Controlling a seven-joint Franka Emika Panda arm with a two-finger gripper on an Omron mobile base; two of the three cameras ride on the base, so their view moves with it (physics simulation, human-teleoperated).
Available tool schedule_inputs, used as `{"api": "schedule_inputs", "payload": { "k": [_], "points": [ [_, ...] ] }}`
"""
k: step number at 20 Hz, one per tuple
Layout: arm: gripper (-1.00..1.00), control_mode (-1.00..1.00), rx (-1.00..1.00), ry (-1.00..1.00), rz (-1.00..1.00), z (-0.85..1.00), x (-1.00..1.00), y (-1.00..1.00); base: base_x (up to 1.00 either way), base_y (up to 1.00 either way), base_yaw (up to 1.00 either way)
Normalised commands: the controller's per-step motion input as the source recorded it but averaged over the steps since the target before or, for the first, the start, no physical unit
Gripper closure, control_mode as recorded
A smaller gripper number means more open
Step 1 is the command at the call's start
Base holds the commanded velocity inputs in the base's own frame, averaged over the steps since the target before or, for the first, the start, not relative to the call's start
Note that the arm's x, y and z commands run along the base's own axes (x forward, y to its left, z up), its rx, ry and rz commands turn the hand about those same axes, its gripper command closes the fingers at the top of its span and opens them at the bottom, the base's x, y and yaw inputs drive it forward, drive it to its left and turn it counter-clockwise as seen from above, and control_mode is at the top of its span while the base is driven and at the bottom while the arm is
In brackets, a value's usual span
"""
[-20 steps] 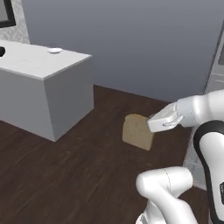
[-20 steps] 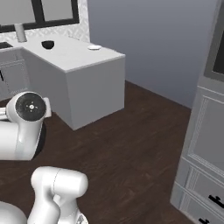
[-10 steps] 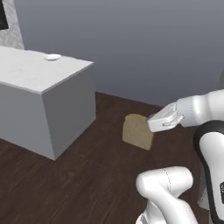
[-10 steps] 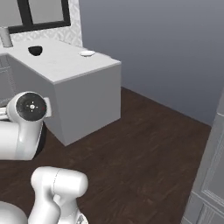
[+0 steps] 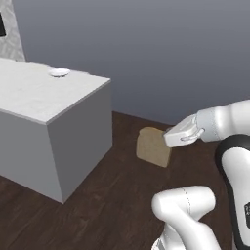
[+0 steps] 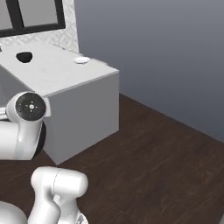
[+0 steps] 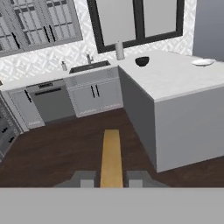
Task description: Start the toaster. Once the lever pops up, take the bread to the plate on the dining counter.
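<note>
Bread: tan-brown slice [image 5: 153,147], squarish with a rounded top, hung upright in the air above the dark floor, off the near corner of the island.
Jaws: gripper [image 5: 168,140] was clamped on the right edge of the bread; in the hand view the two dark tips [image 7: 111,179] pressed either side of the slice, seen there edge-on as a narrow tan strip [image 7: 111,157].
Left base view: showed the flat face of the bread and the white arm reaching in from the right; the plate [image 5: 59,72] sat near the far edge of the island.
Right base view: showed the island's top with the plate [image 6: 80,60] near its far corner and a dark bowl [image 6: 24,56] well apart from it, nearer the window side; a round arm joint sat at the left edge.
Hand view: looked along the slice toward the kitchen wall, with a sink [image 7: 89,66], a dishwasher [image 7: 52,103] and a black-framed window [image 7: 136,22]; plate [image 7: 203,62] and bowl [image 7: 141,61] lay on the island at right.
Worktop: island [image 5: 34,100], white marble top over plain grey sides.
Room: dark wood floor [image 6: 162,166], plain grey-blue wall [image 5: 161,53], patterned white tiling behind the sink.
Plate: small, round, white, with nothing on it.
</note>
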Motion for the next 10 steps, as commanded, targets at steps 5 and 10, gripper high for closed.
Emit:
{"api": "schedule_inputs", "payload": {
  "k": [5, 10],
  "points": [
    [1.00, 1.00, 0.00, 0.00, 0.00, 0.00, 0.00, 0.00, 1.00, -0.23, 0.02],
    [1.00, 1.00, 0.00, 0.00, 0.00, 0.00, 0.00, 0.00, 1.00, -0.31, 0.07]
  ]
}}
